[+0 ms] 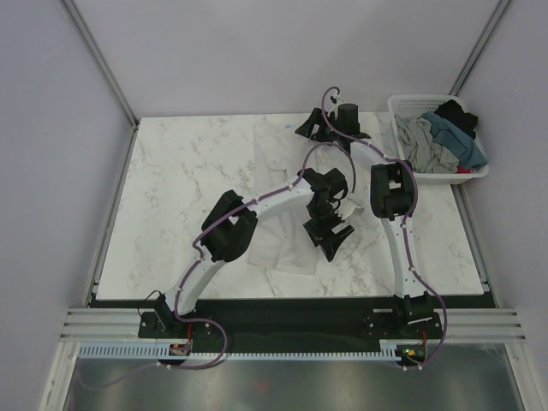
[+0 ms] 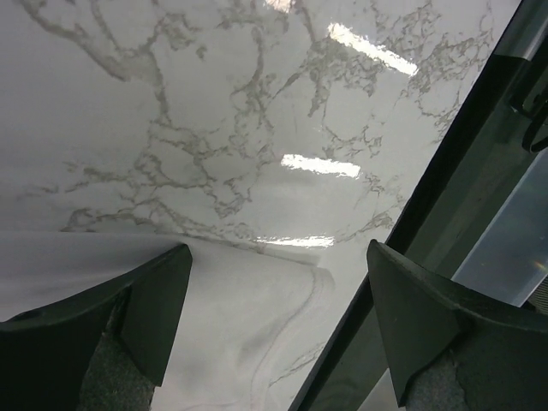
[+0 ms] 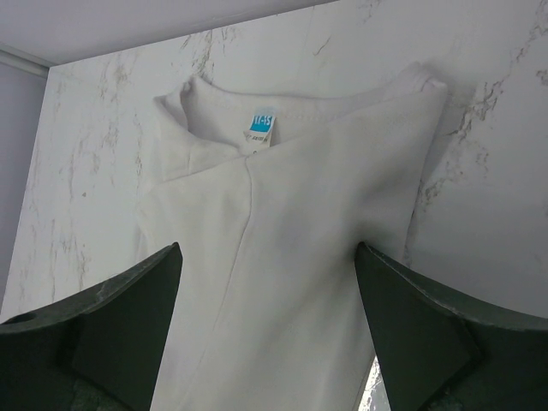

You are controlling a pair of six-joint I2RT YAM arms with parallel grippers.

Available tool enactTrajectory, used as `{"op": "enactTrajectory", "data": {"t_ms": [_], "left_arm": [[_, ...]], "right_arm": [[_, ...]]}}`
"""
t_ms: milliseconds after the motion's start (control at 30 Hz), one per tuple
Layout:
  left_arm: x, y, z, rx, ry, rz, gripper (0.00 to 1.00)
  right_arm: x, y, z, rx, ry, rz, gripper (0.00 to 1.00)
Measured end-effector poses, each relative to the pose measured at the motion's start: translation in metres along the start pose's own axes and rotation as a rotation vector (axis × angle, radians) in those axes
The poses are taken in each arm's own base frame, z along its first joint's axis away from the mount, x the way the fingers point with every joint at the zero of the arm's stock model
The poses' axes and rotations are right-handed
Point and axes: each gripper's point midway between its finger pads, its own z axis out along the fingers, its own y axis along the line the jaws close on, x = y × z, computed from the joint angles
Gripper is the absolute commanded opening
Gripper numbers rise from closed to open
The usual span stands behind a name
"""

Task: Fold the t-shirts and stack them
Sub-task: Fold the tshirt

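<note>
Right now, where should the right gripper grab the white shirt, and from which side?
Probably the collar end, from its right side, at a low slant. The white shirt lies flat in a long strip with folded layers meeting there, and the open right gripper hangs near it.

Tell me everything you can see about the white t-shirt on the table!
The white t-shirt is plain, soft-looking fabric, lying flat on the marble table. It is folded lengthwise into a long narrow shape. The collar points to the far edge, with a small blue label inside. The right gripper hangs above the collar end and the left gripper above the near end, both with jaws open. Neither holds it.
</note>
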Motion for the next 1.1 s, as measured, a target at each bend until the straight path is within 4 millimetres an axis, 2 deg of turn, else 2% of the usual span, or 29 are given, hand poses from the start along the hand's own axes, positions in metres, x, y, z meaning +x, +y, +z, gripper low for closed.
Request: {"op": "enactTrajectory", "data": {"t_ms": [167,367,533,633,700,767,833,900,967,1000,1067,1100], "left_arm": [[-0.009,-0.007,0.006,-0.003,-0.018,0.039,0.93],[-0.01,-0.008,0.006,-0.025,-0.018,0.051,0.96],[-0.004,-0.01,-0.001,-0.086,-0.015,0.086,0.98],[0.003,-0.015,-0.019,-0.129,-0.026,0.109,1.0],[0.005,-0.024,-0.041,-0.16,-0.059,0.136,1.0],[0.007,-0.035,-0.071,-0.199,-0.113,0.165,1.0],[0.01,-0.046,-0.103,-0.235,-0.18,0.191,1.0],[0.016,-0.054,-0.137,-0.279,-0.251,0.204,1.0],[0.025,-0.054,-0.164,-0.316,-0.316,0.185,1.0],[0.032,-0.049,-0.176,-0.335,-0.342,0.156,1.0],[0.045,-0.031,-0.193,-0.361,-0.381,0.065,1.0],[0.053,-0.018,-0.197,-0.372,-0.389,-0.002,0.98]], "right_arm": [[0.0,0.0,0.0,-0.001,0.0,0.0,0.92],[-0.001,0.001,-0.002,-0.011,0.004,-0.015,0.93],[-0.011,0.005,-0.022,0.009,0.014,-0.046,0.94],[-0.036,0.021,-0.051,0.024,-0.007,-0.082,0.93],[-0.058,0.04,-0.082,0.034,-0.038,-0.108,0.93],[-0.083,0.062,-0.119,0.043,-0.087,-0.132,0.92],[-0.101,0.089,-0.165,0.037,-0.135,-0.146,0.92],[-0.101,0.109,-0.206,0.03,-0.15,-0.143,0.88],[-0.087,0.125,-0.243,0.006,-0.142,-0.127,0.87],[-0.071,0.13,-0.256,-0.007,-0.113,-0.102,0.87],[-0.029,0.131,-0.269,-0.034,-0.035,-0.039,0.87],[0.0,0.125,-0.274,-0.033,0.026,0.014,0.86]]}}
